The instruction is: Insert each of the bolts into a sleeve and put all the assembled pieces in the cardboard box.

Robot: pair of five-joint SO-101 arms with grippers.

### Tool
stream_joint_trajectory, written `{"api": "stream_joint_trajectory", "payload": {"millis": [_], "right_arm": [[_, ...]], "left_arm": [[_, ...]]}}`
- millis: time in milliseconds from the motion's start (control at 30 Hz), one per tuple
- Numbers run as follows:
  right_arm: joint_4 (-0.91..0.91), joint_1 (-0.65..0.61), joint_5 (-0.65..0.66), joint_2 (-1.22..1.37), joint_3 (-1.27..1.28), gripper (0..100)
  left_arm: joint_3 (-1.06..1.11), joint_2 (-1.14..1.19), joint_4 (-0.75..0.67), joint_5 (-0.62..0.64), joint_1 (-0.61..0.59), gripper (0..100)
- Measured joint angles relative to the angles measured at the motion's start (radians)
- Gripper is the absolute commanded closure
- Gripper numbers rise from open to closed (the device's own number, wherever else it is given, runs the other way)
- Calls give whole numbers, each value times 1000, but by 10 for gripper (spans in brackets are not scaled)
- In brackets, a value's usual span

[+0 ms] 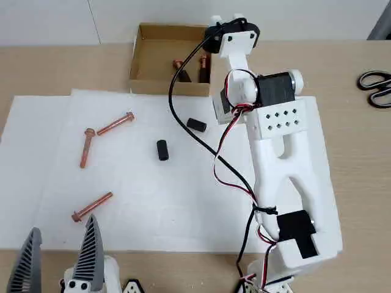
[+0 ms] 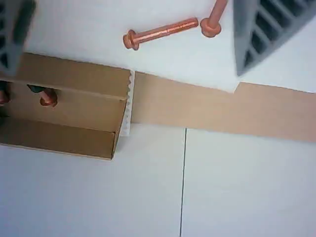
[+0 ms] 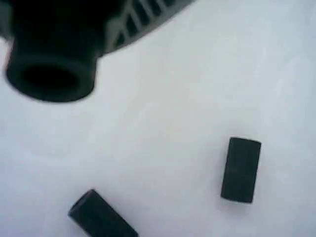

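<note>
Three copper bolts (image 1: 115,124) (image 1: 87,148) (image 1: 91,207) lie on the left of the white foam sheet (image 1: 153,207). Two black sleeves (image 1: 196,124) (image 1: 162,149) lie near its middle. The cardboard box (image 1: 153,85) at the back holds two assembled pieces (image 1: 180,70). My right gripper (image 3: 98,29) hangs just right of the farther sleeve, shut on a black sleeve (image 3: 49,74) whose hollow end faces the camera. The two loose sleeves (image 3: 241,170) (image 3: 101,217) lie below it. My left gripper (image 1: 60,253) stands open at the front left, with bolts (image 2: 160,33) and the box (image 2: 64,113) beyond it.
Scissors (image 1: 376,88) lie on the wooden table at the far right. The right arm's white body (image 1: 293,183) and its black cable (image 1: 183,122) cross the right part of the foam sheet.
</note>
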Motion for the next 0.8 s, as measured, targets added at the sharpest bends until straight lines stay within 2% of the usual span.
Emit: {"api": "stream_joint_trajectory", "payload": {"millis": [800], "right_arm": [[0, 3, 0, 49, 43, 995]], "left_arm": [[0, 0, 0, 0, 0, 731]]}}
